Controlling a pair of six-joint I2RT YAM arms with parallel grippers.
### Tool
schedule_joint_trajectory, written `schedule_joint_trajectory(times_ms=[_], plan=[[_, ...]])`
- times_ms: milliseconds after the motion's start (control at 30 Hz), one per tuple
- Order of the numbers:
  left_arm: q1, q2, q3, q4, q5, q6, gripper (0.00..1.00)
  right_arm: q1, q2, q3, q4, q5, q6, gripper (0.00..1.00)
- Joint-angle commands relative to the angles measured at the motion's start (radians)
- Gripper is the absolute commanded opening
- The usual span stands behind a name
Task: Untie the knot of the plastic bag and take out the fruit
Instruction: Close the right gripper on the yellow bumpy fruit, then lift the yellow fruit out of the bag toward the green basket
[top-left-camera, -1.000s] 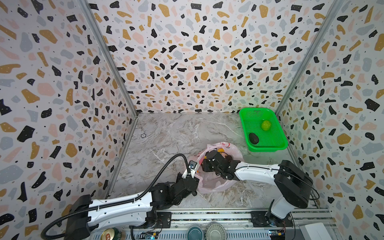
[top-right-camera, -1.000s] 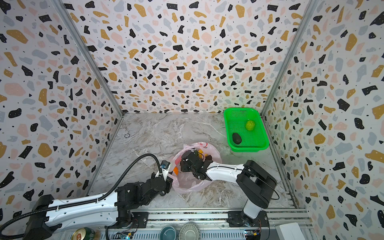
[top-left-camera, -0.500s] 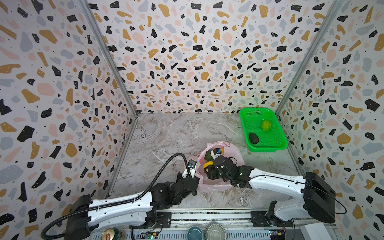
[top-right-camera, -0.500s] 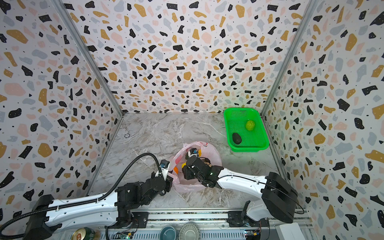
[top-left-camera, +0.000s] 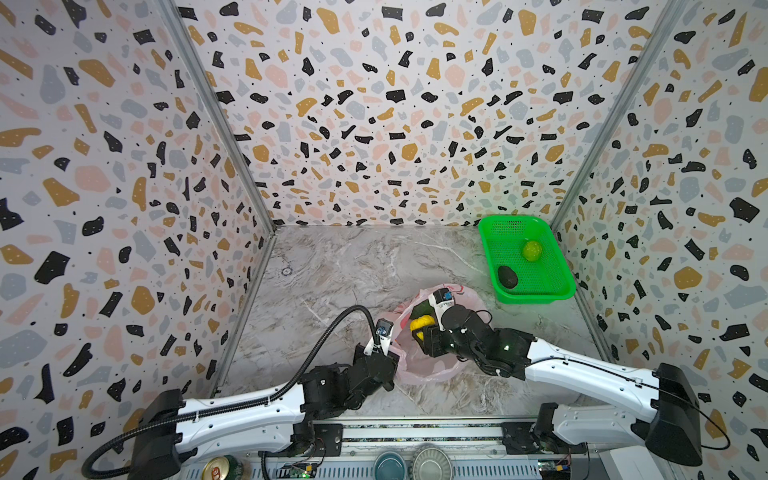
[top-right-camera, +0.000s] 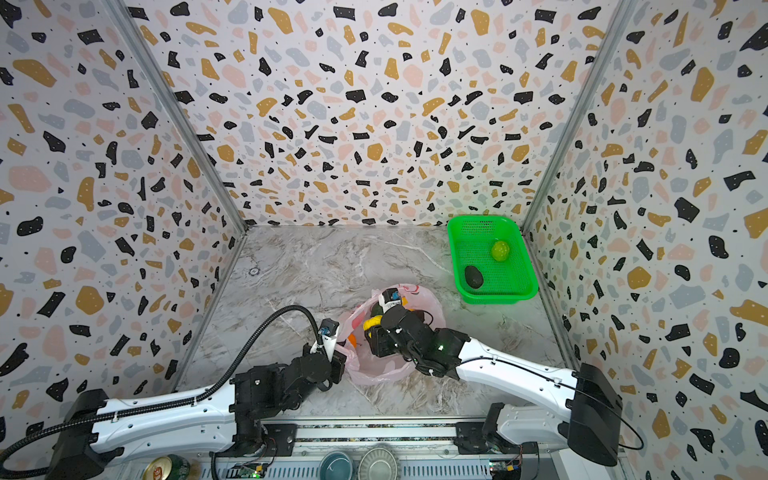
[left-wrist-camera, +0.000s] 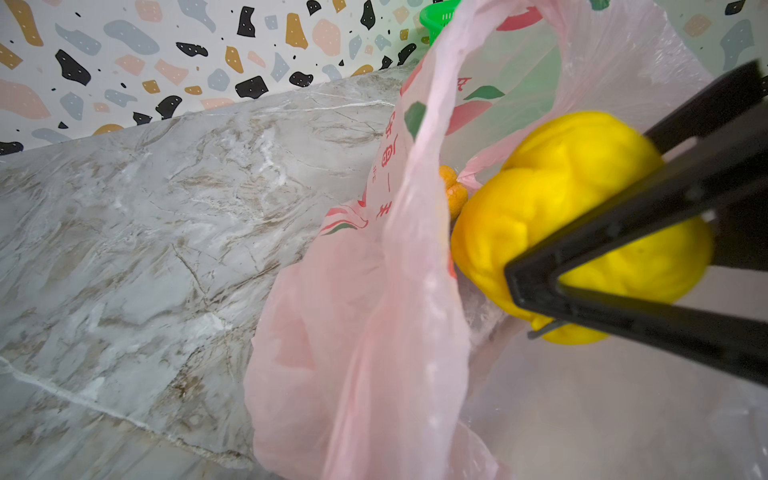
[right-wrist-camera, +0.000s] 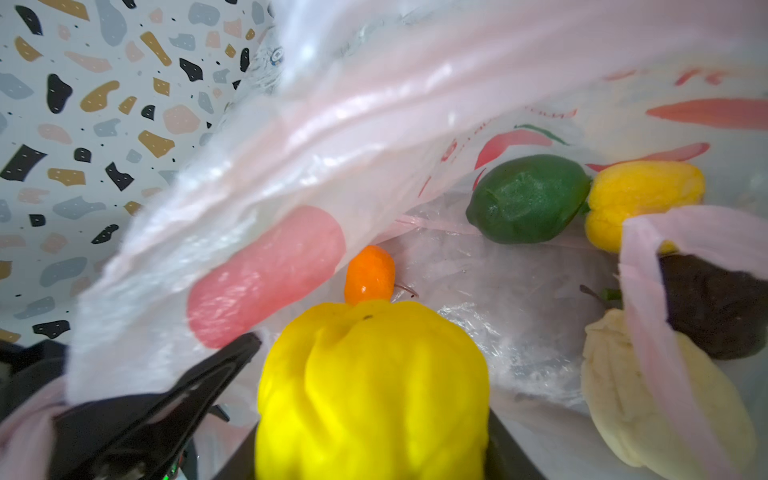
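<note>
bright light, soft shadows; 2 top views warp at edges; wrist cams: fruit (right-wrist-camera: 370, 390) blurry, bag (right-wrist-camera: 332, 137) glare.

place: a robot test cell is indicated.
walls: terrazzo-print panels (top-left-camera: 374, 104) are joined by metal corner strips (top-left-camera: 218, 116).
floor: a marble-print tabletop (top-left-camera: 353, 266) is enclosed.
base: robot arms (top-left-camera: 232, 411) are mounted on a slotted rail (top-left-camera: 415, 430), beside bare circuit boards (top-left-camera: 297, 471).

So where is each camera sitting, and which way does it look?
Top views: high at the front, looking down at the table, green basket and both arms.
Left wrist: on the left arm, looking past the plastic bag at the yellow fruit in the right pincer; none of its own arm shows.
Right wrist: on the right arm, looking into the bag; its own pincer grips that fruit.
Shared: both wrist views show that fruit.
</note>
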Motion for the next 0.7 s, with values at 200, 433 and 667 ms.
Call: schedule_joint_trajectory(times_ms=[200,433,667], plan=[[0.006,-0.003,0.002,0.031,-0.019,-0.007,0.00,-0.014,-0.094,0.208,-0.172,0.060,-0.050,0.48],[0.006,0.015,0.012,0.039,-0.012,0.005,0.00,-0.209,-0.122,0.260,-0.185,-0.032,-0.114,0.48],[0.006,0.025,0.024,0.033,-0.015,0.018,0.00,-0.535,-0.094,0.239,-0.134,-0.162,-0.208,0.48]])
